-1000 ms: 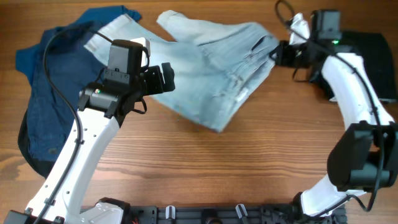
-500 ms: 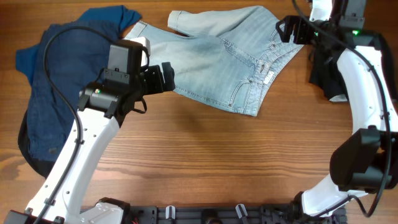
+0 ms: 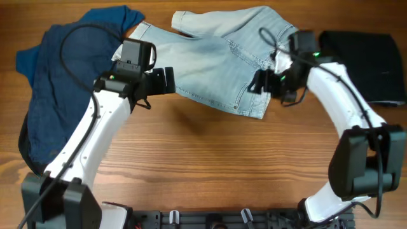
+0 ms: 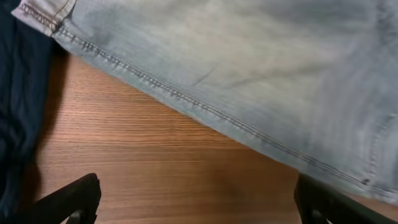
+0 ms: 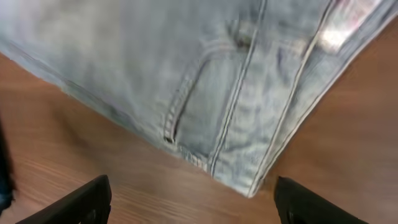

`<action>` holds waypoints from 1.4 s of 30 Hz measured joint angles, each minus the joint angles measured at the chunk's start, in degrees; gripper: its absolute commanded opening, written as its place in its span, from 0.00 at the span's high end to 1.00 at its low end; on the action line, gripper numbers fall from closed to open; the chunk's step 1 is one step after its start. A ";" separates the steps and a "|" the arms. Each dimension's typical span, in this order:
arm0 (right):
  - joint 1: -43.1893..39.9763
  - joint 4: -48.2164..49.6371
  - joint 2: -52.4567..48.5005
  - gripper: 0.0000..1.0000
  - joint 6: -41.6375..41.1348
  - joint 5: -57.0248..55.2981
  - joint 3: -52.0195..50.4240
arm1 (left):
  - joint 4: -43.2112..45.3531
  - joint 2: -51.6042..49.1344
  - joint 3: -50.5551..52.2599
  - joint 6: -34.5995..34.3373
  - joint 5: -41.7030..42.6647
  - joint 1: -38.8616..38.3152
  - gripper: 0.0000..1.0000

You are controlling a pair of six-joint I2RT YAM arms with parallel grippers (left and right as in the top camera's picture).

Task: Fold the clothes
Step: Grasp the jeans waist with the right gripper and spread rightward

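Hovers with left hand [image 4: 199, 204] spread wide over the hem of denim shorts [image 3: 219, 60], flat on the surface [image 3: 210, 165]. Holds right hand [image 5: 198, 202] spread too, above the waistband corner

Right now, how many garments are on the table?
3: denim shorts top centre, navy garment far left, black garment far right; others may hide beneath.

pale-blue faded denim shorts [image 5: 236, 93]: blurred, right wrist view | flat black garment [image 3: 372, 63]: cut by right edge | dark navy garment [image 4: 15, 106]: mostly cropped, left wrist view
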State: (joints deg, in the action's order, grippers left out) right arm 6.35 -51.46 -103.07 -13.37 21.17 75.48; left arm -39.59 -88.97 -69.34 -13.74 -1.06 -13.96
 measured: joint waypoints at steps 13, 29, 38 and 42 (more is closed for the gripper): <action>4.87 13.62 0.02 0.46 -12.52 -10.99 -14.32 | 2.03 -2.23 0.00 0.20 -0.46 1.01 0.00; 6.21 15.61 0.02 0.96 -13.64 -10.84 -16.33 | 1.46 -2.23 0.00 0.17 -0.46 1.01 0.00; -0.17 6.19 14.19 0.96 -12.96 -6.93 -16.59 | -0.55 -2.23 0.00 0.20 -0.59 1.01 0.00; -3.89 -2.58 23.67 0.96 -12.63 -10.19 -16.59 | -0.59 -2.23 0.00 0.17 -0.61 1.01 0.00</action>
State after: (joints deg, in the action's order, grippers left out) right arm 2.46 -54.04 -79.40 -26.00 10.98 58.89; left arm -40.18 -91.20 -69.34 -13.56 -1.67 -12.95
